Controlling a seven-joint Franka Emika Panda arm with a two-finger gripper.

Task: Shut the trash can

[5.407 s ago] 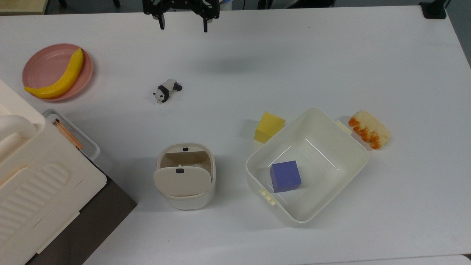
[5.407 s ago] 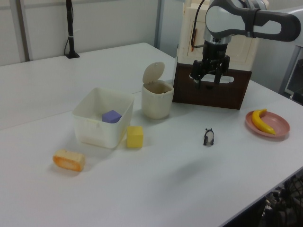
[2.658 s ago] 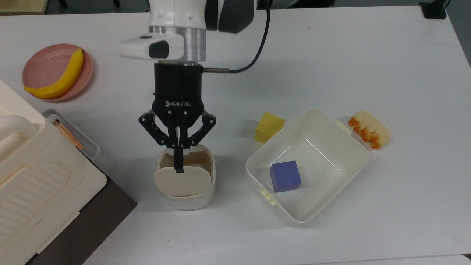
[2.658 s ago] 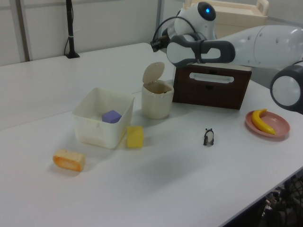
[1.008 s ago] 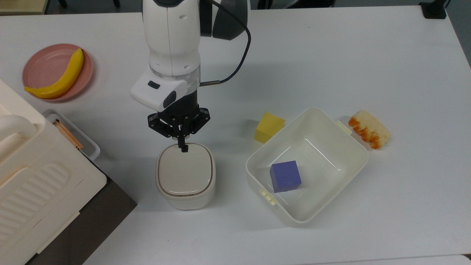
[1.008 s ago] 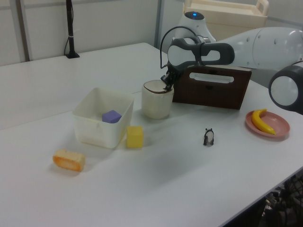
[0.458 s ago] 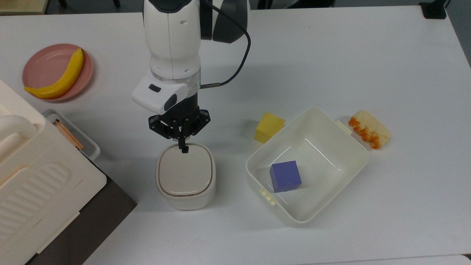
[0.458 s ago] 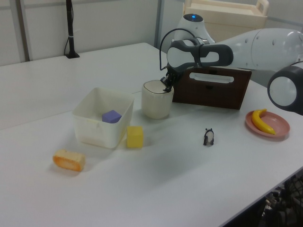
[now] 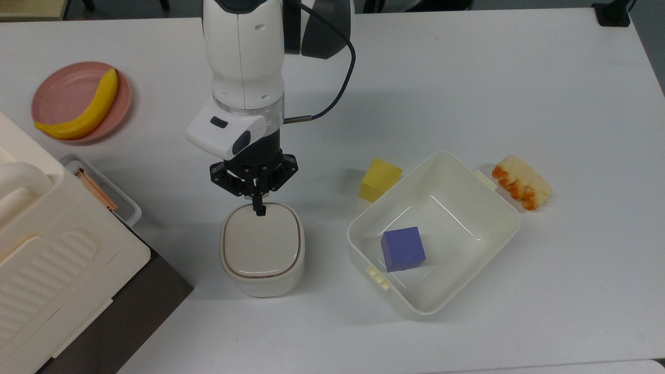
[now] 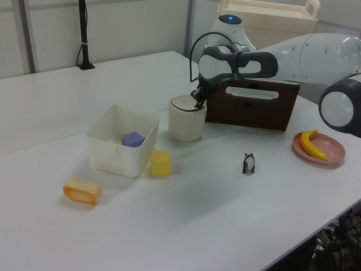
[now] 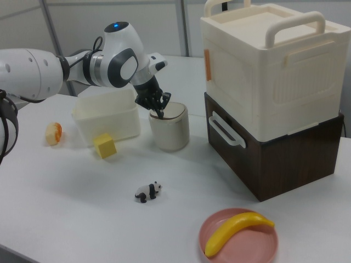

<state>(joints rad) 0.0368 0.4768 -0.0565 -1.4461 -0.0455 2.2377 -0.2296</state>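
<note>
Trash can (image 9: 262, 249): rounded-square, smooth lid flat under gripper (image 9: 258, 209).

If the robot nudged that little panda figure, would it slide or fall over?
The panda would probably tip: it looks small and narrow, standing on short legs. It likely weighs little, so on the smooth white table a light push could also send it skidding.

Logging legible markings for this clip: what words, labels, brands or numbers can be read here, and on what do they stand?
None can be read. The gripper body, the trash can, the tub, and the storage boxes show no readable print in any of the three views.
</note>
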